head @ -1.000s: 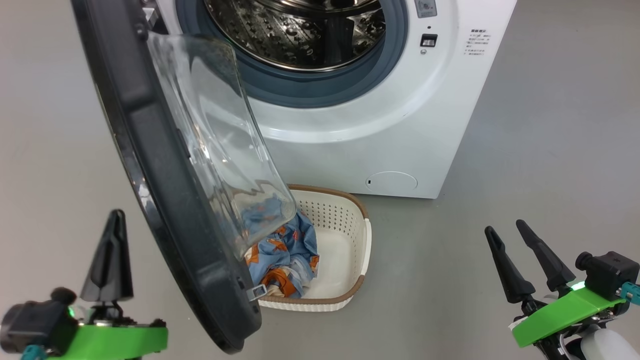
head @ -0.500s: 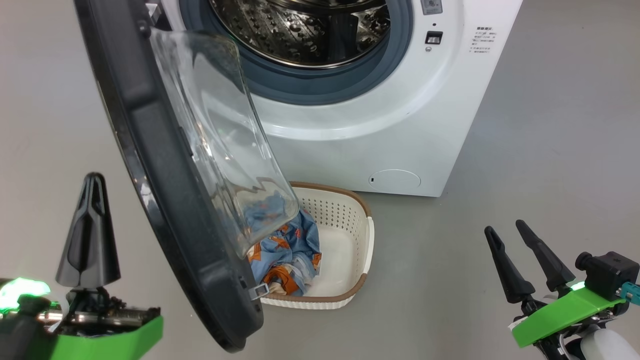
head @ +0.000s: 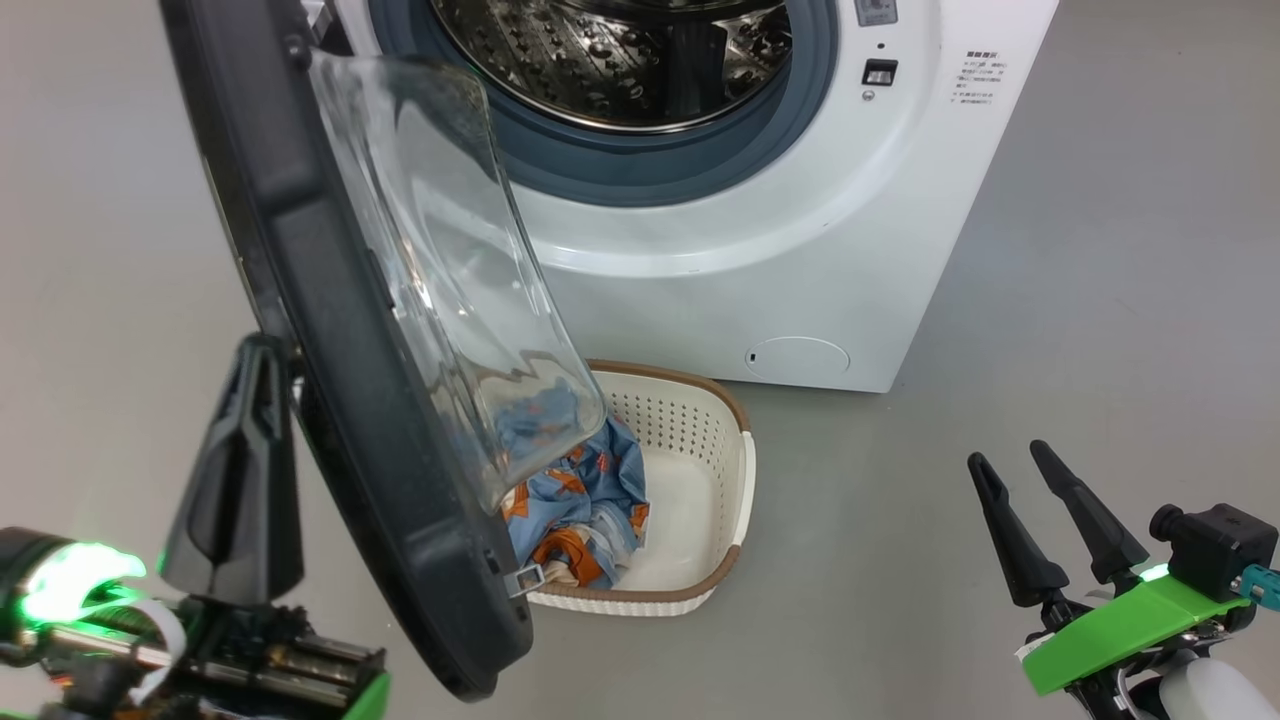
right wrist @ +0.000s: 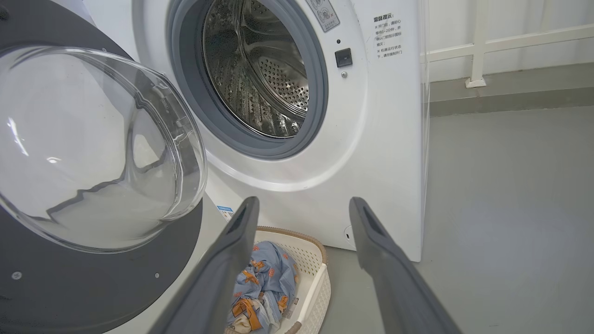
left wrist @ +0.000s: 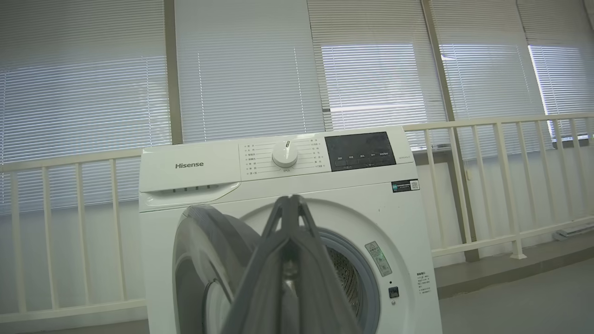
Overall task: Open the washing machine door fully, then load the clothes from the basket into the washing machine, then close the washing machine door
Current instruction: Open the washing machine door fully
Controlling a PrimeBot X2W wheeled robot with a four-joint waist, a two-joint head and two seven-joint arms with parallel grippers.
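Two end effectors sit low in the head view. The left end effector (head: pixel 260 360), at the lower left, has its dark fingers pressed together into one wedge, holding nothing. Its tip comes up just beside the outer black rim of the washing machine door (head: pixel 330 300); whether it touches the rim I cannot tell. The right end effector (head: pixel 1006 455), at the lower right, has its fingers spread apart with nothing between them, well apart from everything else above the grey floor (head: pixel 1100 300).

That door stands swung out from the left side of the washing machine (head: pixel 700 300), dark inner face and bulging glass bowl (head: pixel 450 250) turned toward the right of the frame. Behind it, at the top centre, the steel drum (head: pixel 620 60) lies exposed inside its blue-grey gasket (head: pixel 650 170).

On the floor at the lower centre, just in front of the machine, sits the basket (head: pixel 735 420). Its left part is hidden behind the door. The clothes (head: pixel 580 490), blue with orange patches, are heaped in its left half, partly seen through the glass.

In the left wrist view the closed fingers (left wrist: pixel 290 241) rise in front of the door's edge.
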